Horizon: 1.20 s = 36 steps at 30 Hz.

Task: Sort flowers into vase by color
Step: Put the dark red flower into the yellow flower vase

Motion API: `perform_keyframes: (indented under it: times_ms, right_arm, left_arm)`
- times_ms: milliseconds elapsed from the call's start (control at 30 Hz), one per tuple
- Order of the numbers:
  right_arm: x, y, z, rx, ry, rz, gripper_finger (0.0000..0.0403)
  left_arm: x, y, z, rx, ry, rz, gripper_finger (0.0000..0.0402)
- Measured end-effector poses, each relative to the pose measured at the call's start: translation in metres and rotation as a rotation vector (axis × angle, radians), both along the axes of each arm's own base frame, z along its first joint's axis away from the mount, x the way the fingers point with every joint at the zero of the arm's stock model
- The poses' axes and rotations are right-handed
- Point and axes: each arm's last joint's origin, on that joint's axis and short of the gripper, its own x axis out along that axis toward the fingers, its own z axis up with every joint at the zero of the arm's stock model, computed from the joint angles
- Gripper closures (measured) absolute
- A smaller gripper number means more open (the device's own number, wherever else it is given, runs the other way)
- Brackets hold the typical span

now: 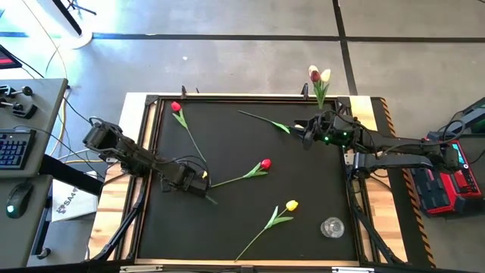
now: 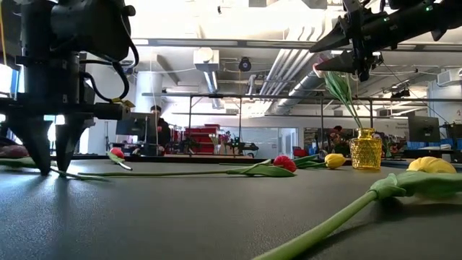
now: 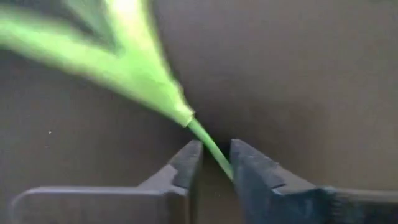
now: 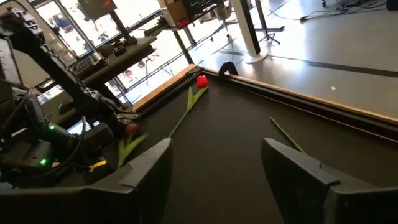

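Note:
A red tulip (image 1: 265, 163) lies mid-mat, its thin stem running toward the table's left to my left gripper (image 1: 199, 186), which points down at the mat and is open around a dark purple tulip's stem. Another red tulip (image 1: 176, 107) lies at the far left, and a yellow one (image 1: 292, 205) lies near the front. A fifth flower's stem (image 1: 261, 119) lies at the back; its yellow head (image 2: 334, 160) shows in the low view. My right gripper (image 4: 214, 168) hangs open above the mat's far right. The amber vase (image 2: 367, 149) at the far edge holds a red and a cream tulip (image 1: 319, 75). My left gripper has the dark purple tulip's bare stem (image 3: 214, 152) between its two fingertips, just past the leaf's base, near the stem's middle. The fingers (image 3: 249, 168) come from above, pointing down, and lie across the stem. The tulip lies flat on the mat.
A clear glass vase (image 1: 331, 227) stands at the mat's near right corner. A raised wooden frame (image 1: 250, 96) runs round the black mat. A keyboard and mouse (image 1: 11, 148) lie on a side desk left of the table. People and equipment show in the room beyond.

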Motion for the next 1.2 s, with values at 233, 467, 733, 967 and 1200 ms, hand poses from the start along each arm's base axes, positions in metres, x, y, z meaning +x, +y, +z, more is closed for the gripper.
perform_keyframes:
  times_ms: [233,467,733,967,1200]
  right_arm:
    - [0.0,0.001,0.0,0.004,-0.001,0.018,0.0172]
    - [0.001,0.002,0.0,0.057,-0.023,0.043,0.0172]
    - [0.001,0.004,0.0,0.173,-0.062,0.099,0.0172]
    - [0.011,0.005,0.009,0.156,-0.176,0.216,0.0172]
    - [0.036,0.013,0.019,0.092,-0.364,0.378,0.0172]
  left_arm:
    - [0.0,0.001,0.002,0.013,-0.005,-0.016,0.0396]
    - [0.009,0.001,0.034,0.078,-0.15,-0.105,0.0399]
    - [0.014,0.01,0.097,0.393,-0.44,-0.421,0.0401]
    - [0.034,0.022,0.144,0.708,-0.604,-0.871,0.0401]
    - [0.06,0.049,0.175,0.98,-0.797,-0.958,0.0401]
